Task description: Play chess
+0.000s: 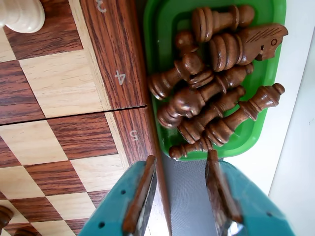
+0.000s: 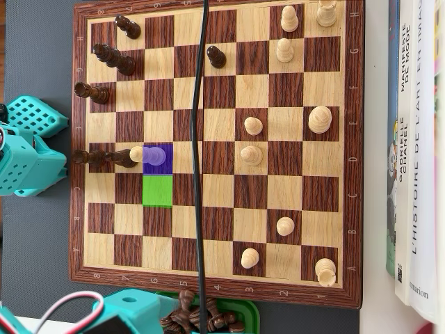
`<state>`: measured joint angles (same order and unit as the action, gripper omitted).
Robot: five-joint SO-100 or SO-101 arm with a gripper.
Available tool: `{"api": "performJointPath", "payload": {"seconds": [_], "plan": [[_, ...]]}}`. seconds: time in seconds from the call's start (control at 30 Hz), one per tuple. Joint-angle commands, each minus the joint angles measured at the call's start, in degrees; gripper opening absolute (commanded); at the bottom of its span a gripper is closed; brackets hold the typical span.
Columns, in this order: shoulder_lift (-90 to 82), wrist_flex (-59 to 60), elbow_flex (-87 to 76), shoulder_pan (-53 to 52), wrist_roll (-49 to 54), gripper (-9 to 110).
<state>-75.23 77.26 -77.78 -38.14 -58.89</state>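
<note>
In the wrist view, the teal gripper (image 1: 179, 169) comes in from the bottom edge. Its two fingers (image 1: 140, 194) stand apart with a clear gap between them, and nothing is held; only grey worktop (image 1: 184, 196) shows in the gap. The fingertips are just below the near edge of a green tray (image 1: 162, 29), beside the border of the chessboard (image 1: 59, 83).

The tray lies close against the board's border, near the printed numbers 4 and 5. It holds a heap of dark chess pieces (image 1: 216, 93) lying on their sides, one over another; most look like pawns, and a dark knight (image 1: 261, 42) lies at the top right of the heap. One pale piece (image 1: 22, 14) is partly seen at the top left corner of this view, standing on the board.

In the overhead view, the board (image 2: 215, 292) fills most of the picture. Dark pieces (image 2: 111, 59) stand mostly on its left side and pale pieces (image 2: 285, 49) mostly on the right half. One square is coloured purple (image 2: 158, 158) with a pale pawn on it, and the square below it is coloured green (image 2: 158, 191) and has no piece. A black cable (image 2: 198, 139) runs across the board from top to bottom. The tray with dark pieces (image 2: 247, 316) is at the bottom edge, and the teal arm (image 2: 128, 309) is just left of it. Books (image 2: 417, 139) lie to the right of the board.
</note>
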Motion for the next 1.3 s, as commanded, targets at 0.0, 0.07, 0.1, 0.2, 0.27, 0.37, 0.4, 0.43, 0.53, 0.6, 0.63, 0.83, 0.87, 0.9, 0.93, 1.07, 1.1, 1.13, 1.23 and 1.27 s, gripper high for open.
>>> {"api": "performJointPath", "payload": {"seconds": [0.0, 0.07, 0.1, 0.2, 0.27, 0.37, 0.4, 0.43, 0.53, 0.6, 0.63, 0.83, 0.87, 0.9, 0.93, 1.07, 1.1, 1.13, 1.23, 1.27], "plan": [[-0.9, 0.3, 2.9, -0.3, 0.4, 16], [-1.0, 0.3, 2.7, -0.2, 0.4, 16], [-1.0, 0.3, 2.7, -0.1, 0.4, 16], [-1.3, 1.4, 2.7, 0.4, 0.4, 16], [-3.5, 3.4, 2.3, 0.8, 0.3, 16], [-9.4, 4.7, 0.3, 1.3, 0.2, 16], [-11.8, 4.9, -0.7, 2.1, -0.2, 16], [-14.0, 4.9, -1.8, 2.7, -0.4, 16], [-20.8, 5.0, -6.4, 5.3, -1.6, 16], [-25.2, 5.0, -10.5, 7.6, -3.8, 16], [-27.3, 5.0, -12.5, 9.0, -4.7, 16], [-37.4, 5.0, -21.4, 16.6, -9.8, 16], [-38.5, 5.0, -22.4, 17.7, -10.5, 16], [-39.6, 5.0, -23.5, 18.7, -11.2, 16], [-40.4, 5.1, -24.3, 19.8, -11.8, 16], [-43.2, 5.1, -27.4, 23.6, -14.4, 16], [-43.8, 5.1, -27.9, 24.7, -15.2, 16], [-44.2, 5.1, -28.6, 25.7, -16.0, 16], [-45.3, 5.3, -30.6, 27.3, -17.7, 16], [-45.4, 5.8, -30.8, 27.8, -18.0, 16]]}}
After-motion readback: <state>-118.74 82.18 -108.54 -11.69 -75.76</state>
